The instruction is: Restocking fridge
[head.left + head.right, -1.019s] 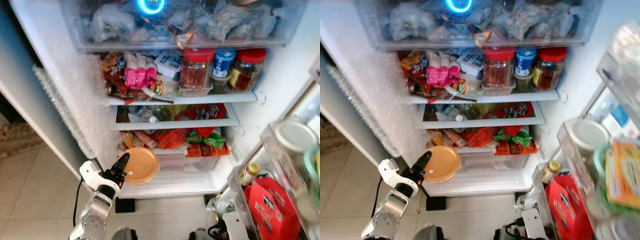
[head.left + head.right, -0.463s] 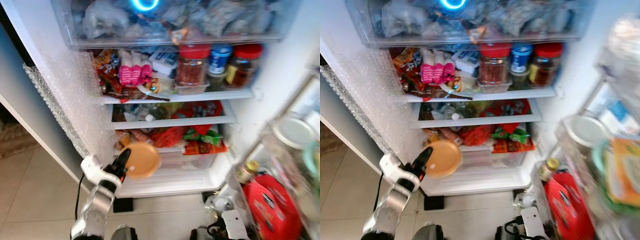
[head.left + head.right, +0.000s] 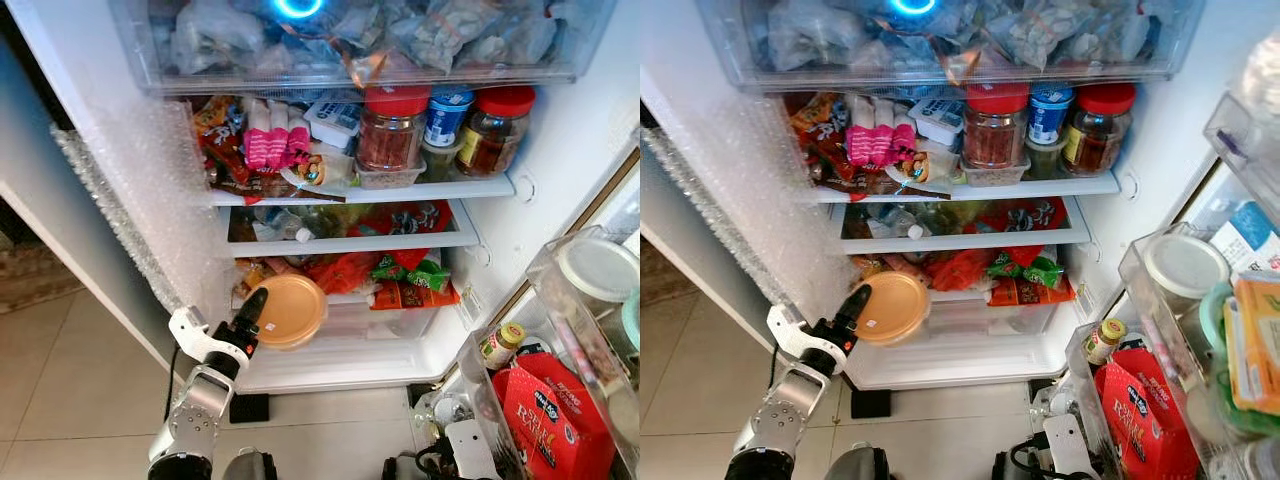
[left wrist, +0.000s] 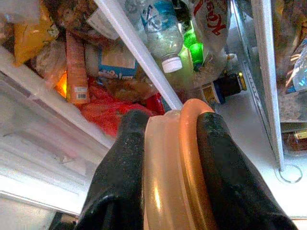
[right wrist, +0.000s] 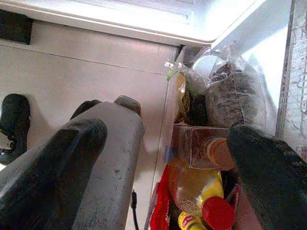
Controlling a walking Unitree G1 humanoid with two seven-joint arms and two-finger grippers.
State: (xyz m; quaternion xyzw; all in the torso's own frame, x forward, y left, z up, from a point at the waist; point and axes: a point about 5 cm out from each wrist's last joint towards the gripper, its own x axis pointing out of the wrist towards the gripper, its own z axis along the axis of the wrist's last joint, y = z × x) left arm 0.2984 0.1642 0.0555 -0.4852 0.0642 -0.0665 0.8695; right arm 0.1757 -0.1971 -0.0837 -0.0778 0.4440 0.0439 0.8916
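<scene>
A round orange lidded container (image 3: 292, 311) is held on edge in front of the open fridge's lowest shelf (image 3: 345, 298), which is packed with red and green packets. My left gripper (image 3: 255, 303) is shut on its rim from the left. In the left wrist view both black fingers (image 4: 120, 172) press on either side of the container (image 4: 175, 167). My right gripper (image 5: 168, 132) is open and holds nothing, low over the floor beside the door shelf.
Jars with red lids (image 3: 391, 130) crowd the upper shelf, and a bottle lies on the middle one. The clear bottom drawer (image 3: 385, 325) sits below the container. The open door's racks (image 3: 560, 400) hold a red carton and bottles at right. Bubble wrap (image 3: 150, 200) lines the left wall.
The head view wobbled and settled. My left gripper has carried the orange container slightly closer to the lowest shelf.
</scene>
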